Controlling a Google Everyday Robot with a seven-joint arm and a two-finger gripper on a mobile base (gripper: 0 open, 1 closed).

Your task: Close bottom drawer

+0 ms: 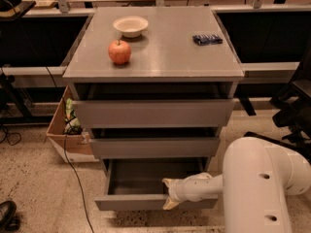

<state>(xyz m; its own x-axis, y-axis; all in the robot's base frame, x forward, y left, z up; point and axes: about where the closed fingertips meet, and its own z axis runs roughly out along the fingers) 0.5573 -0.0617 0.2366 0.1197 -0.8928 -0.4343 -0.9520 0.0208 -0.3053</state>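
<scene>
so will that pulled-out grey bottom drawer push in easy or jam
The grey bottom drawer looks rigid and, as far as visible, empty, so probably light. The white claw sits at its front lip near the middle, so a push should likely slide it straight.
</scene>
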